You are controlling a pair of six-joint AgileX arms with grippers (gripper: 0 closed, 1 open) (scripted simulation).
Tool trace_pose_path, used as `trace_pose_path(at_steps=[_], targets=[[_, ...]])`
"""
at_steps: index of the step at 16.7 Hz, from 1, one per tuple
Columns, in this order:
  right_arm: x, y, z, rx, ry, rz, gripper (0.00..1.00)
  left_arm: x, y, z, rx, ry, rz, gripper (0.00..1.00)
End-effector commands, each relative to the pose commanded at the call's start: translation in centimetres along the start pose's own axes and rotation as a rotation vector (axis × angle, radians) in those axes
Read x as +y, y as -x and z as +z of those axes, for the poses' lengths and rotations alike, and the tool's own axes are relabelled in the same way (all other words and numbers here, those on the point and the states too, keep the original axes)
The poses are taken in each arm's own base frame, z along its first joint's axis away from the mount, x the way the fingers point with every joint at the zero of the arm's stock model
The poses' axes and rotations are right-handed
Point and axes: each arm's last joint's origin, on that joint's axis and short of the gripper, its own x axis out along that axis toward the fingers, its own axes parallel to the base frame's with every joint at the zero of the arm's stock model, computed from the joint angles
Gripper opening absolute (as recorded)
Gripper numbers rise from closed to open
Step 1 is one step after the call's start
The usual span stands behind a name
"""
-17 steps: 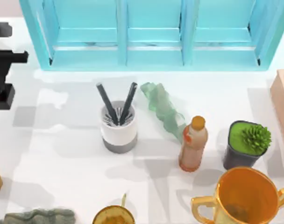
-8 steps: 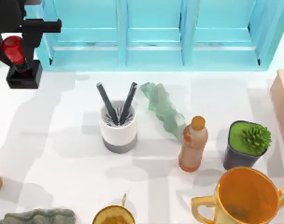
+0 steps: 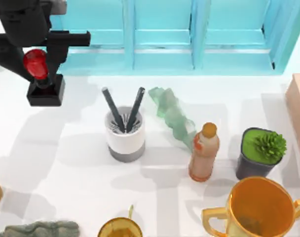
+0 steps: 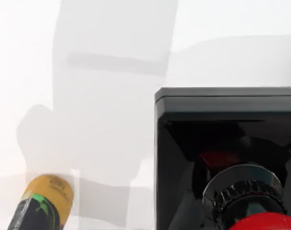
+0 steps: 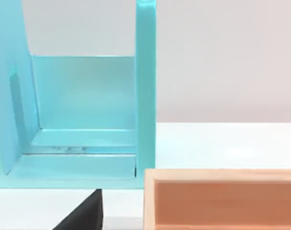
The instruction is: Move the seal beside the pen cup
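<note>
The seal [image 3: 41, 79] has a red knob and a square black base [image 4: 227, 139]. It hangs above the table at the back left, and my left gripper [image 3: 39, 59] is shut on its knob. The pen cup [image 3: 125, 136] is white with a grey base band and holds two black pens. It stands right of the seal and nearer the front, with a gap of bare table between them. In the left wrist view the seal's base hangs over the white table top.
A blue cabinet [image 3: 160, 34] runs along the back. Right of the pen cup are a crumpled green sheet [image 3: 172, 116], an orange bottle [image 3: 204, 150], a potted plant [image 3: 261, 153] and a large orange two-handled cup [image 3: 261, 207]. A wooden box [image 5: 222, 199] sits at the right edge. A yellow-capped bottle [image 4: 42, 203] lies at the left.
My left gripper has carried the seal from the table's left edge to the right, closer to the pen cup. Nothing else has moved.
</note>
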Motion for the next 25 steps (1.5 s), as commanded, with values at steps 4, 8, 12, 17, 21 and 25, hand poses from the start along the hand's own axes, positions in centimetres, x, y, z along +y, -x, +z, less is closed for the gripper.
trace_pose_path(at_steps=[4, 8, 12, 17, 21, 25], targets=[[0.0, 0.0, 0.0, 0.000, 0.000, 0.000, 1.00, -3.4, 0.0, -3.5, 0.005, 0.008, -0.001, 0.00], [0.0, 0.0, 0.0, 0.000, 0.000, 0.000, 1.00, -3.8, 0.1, -4.0, 0.004, 0.007, -0.002, 0.00], [0.0, 0.0, 0.0, 0.000, 0.000, 0.000, 1.00, -3.7, -0.5, -3.9, 0.004, 0.009, -0.002, 0.00], [0.0, 0.0, 0.0, 0.000, 0.000, 0.000, 1.00, -3.8, -1.4, -4.0, 0.004, 0.007, -0.002, 0.00], [0.0, 0.0, 0.0, 0.000, 0.000, 0.000, 1.00, -3.8, -1.4, -4.0, 0.004, 0.007, -0.002, 0.15], [0.0, 0.0, 0.0, 0.000, 0.000, 0.000, 1.00, -3.8, -1.4, -4.0, 0.004, 0.007, -0.002, 0.45]])
